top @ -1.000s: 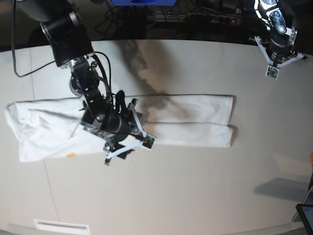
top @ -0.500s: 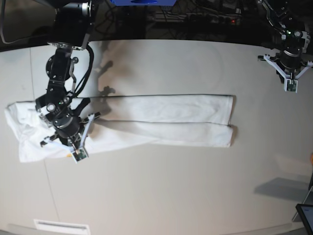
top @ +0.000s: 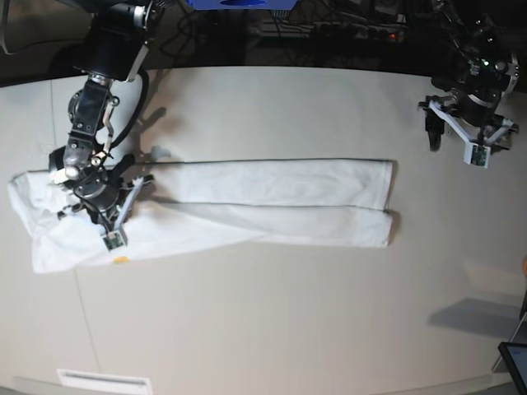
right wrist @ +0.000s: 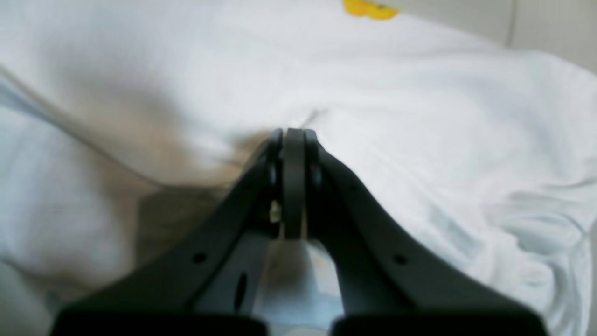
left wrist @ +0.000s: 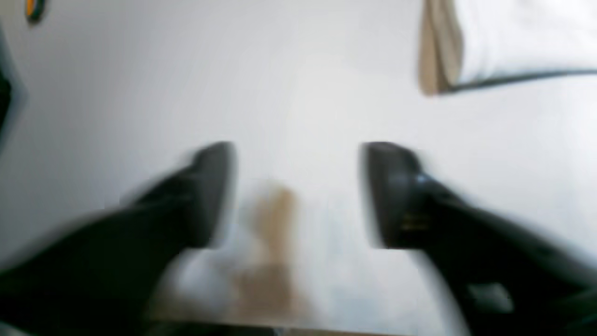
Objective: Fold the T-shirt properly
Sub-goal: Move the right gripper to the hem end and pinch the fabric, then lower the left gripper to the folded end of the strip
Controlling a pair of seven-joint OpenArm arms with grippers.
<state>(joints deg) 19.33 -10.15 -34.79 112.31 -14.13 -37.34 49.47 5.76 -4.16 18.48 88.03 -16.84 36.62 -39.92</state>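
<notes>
A pale grey table fills the base view, its far edge curving against a dark background crossed by cables. The T-shirt lies across the table's middle as a long white band, plain side up, folded lengthwise, with a looser, wider end at that view's left and a small yellow patch of print at its near edge. The right gripper rests on that looser end; in the right wrist view its jaws are pressed together at the cloth, though whether a fold is pinched between them cannot be told. The left gripper hangs over bare table, well apart from the shirt's squared end, its fingers spread wide and empty.
</notes>
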